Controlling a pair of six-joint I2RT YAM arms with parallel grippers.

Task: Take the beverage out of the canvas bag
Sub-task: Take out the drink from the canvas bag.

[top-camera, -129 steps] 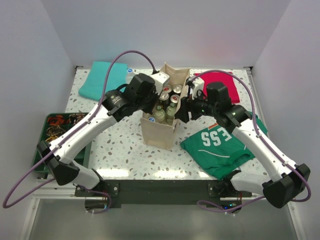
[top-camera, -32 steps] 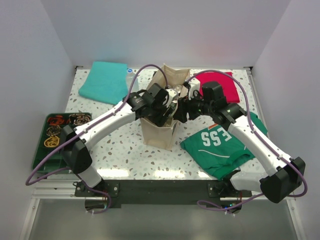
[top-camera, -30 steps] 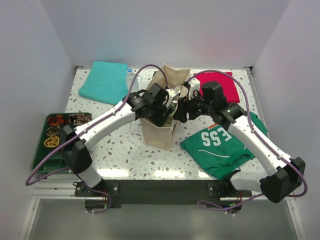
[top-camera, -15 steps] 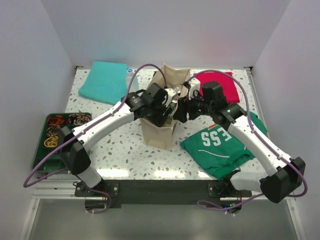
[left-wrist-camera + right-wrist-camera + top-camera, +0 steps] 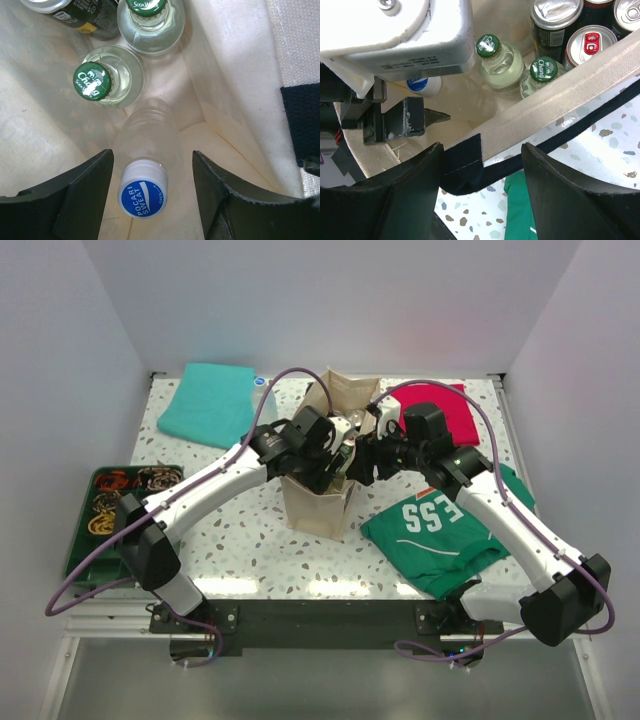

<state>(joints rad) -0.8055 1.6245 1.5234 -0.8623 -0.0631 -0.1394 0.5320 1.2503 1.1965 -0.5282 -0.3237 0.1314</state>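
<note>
The canvas bag (image 5: 318, 505) stands upright mid-table with its mouth held wide. Inside it my left gripper (image 5: 151, 160) is open, one finger on either side of a clear bottle with a blue-and-white "Pocari Sweat" cap (image 5: 142, 195), neither finger touching it. Behind that beverage stand two green-capped glass bottles (image 5: 92, 81) and several cans (image 5: 590, 42). My right gripper (image 5: 482, 150) is open and straddles the bag's rim (image 5: 560, 105) and navy strap (image 5: 465, 160); the strap patch rests against its left finger. In the top view the right gripper (image 5: 362, 462) sits at the bag's right edge.
A teal cloth (image 5: 210, 400) lies at the back left and a red cloth (image 5: 450, 410) at the back right. A green shirt (image 5: 445, 530) lies to the right of the bag. A dark green tray (image 5: 110, 510) of small items sits at the left edge.
Since the earliest frame my left gripper has gone from the bag's left rim down into the bag. Over the last second both arms have hardly moved.
</note>
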